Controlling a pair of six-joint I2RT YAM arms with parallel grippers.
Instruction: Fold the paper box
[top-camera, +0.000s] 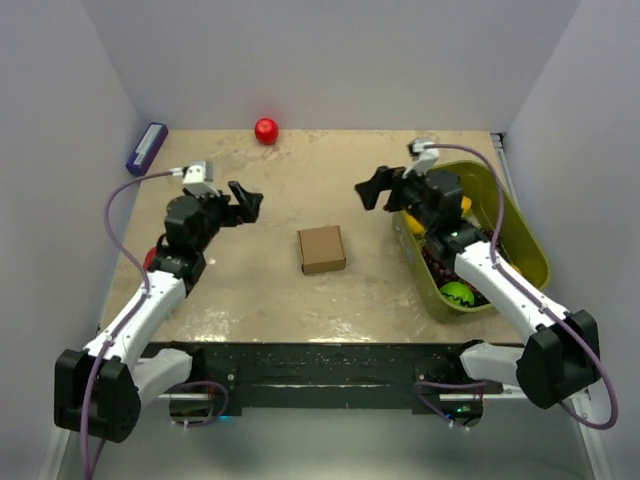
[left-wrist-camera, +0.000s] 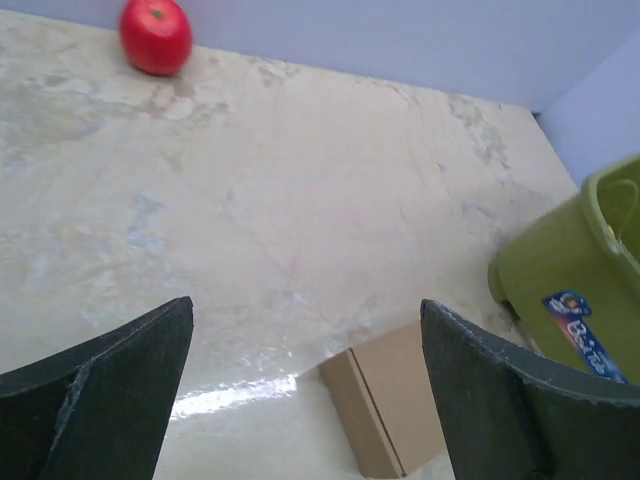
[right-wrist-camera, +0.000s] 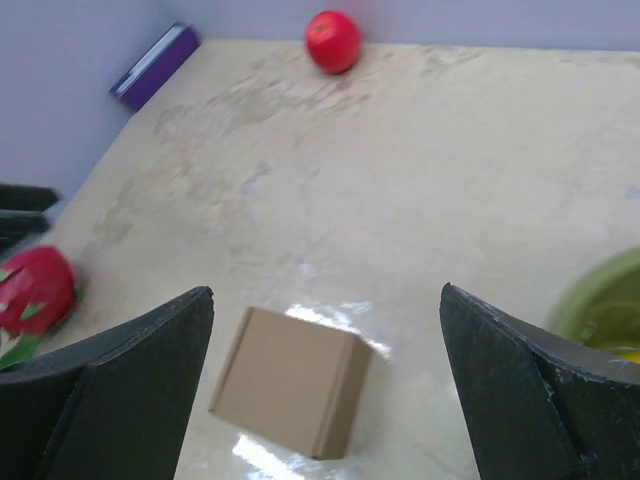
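The paper box (top-camera: 321, 249) is a small closed brown cardboard box resting on the beige table, midway between the two arms. My left gripper (top-camera: 248, 201) hangs open to the box's upper left, clear of it; its wrist view catches the box (left-wrist-camera: 395, 405) low down near the right finger. To the upper right of the box, my right gripper (top-camera: 371, 189) also stands open and apart from it. The box (right-wrist-camera: 290, 382) lies between the wide-spread fingers (right-wrist-camera: 130, 375) in the right wrist view, below them on the table. Neither gripper holds anything.
A green basket (top-camera: 523, 238) with fruit stands at the right, under the right arm. A red apple (top-camera: 266, 130) sits by the back wall and a purple block (top-camera: 146, 147) at the back left. A red dragon fruit (right-wrist-camera: 35, 290) lies near the left arm.
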